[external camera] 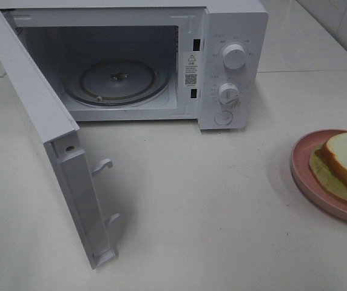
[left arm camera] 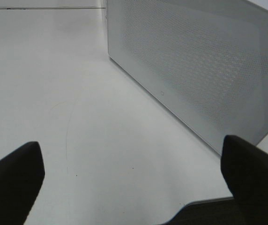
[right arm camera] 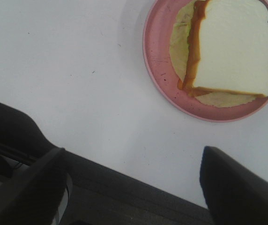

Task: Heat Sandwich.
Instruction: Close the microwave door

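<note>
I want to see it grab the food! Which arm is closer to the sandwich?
The right. Its wrist view shows the sandwich on the pink plate just ahead; the left faces the microwave door.

Left gripper (left arm camera: 134,178): two matte black fingers (left arm camera: 13,180), broad and blunt, with smoothly rounded tips and edges; no screws, cables or markings are visible on them. Right gripper (right arm camera: 134,187): the same black finish; one finger (right arm camera: 239,187) is a wide tapered slab with a rounded tip, the opposite one similar in shape, with dark housing beside it. Detail there is blurred.
</note>
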Robot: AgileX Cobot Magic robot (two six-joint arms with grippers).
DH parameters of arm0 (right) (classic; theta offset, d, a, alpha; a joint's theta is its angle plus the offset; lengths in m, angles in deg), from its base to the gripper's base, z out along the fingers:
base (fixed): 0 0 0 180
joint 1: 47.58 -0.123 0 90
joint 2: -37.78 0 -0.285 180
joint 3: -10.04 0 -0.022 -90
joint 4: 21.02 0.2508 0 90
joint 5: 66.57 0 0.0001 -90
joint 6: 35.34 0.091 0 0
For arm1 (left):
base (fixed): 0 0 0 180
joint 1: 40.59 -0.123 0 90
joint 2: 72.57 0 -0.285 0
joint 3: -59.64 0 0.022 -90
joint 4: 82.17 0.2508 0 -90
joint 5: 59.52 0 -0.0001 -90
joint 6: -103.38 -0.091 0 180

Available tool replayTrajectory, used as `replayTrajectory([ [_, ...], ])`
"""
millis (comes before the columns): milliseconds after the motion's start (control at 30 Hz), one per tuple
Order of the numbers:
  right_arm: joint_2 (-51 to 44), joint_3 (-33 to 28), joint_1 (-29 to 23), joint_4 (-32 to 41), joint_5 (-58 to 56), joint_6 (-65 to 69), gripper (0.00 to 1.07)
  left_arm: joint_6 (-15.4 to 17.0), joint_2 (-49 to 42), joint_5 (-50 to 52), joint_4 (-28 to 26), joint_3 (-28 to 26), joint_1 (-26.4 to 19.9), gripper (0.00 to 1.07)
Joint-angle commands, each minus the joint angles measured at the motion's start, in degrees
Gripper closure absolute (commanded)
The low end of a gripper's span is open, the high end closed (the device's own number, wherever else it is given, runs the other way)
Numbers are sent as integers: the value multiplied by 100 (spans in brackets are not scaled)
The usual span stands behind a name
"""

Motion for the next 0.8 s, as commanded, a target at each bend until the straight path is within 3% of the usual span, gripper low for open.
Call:
replayTrajectory([
  [33,-447,0,17,52,-258,-132,31,23,-34,80,-40,11,-29,10],
  [267,-1759,0,23,46,-533,-178,31,23,-34,80,-40,11,-29,10],
  [533,-2842,-103,877,189,-384,-178,31,23,-34,80,-40,11,-29,10],
  [800,-3701,-814,1730,785,40,-189,31,23,-34,80,-40,11,-29,10],
])
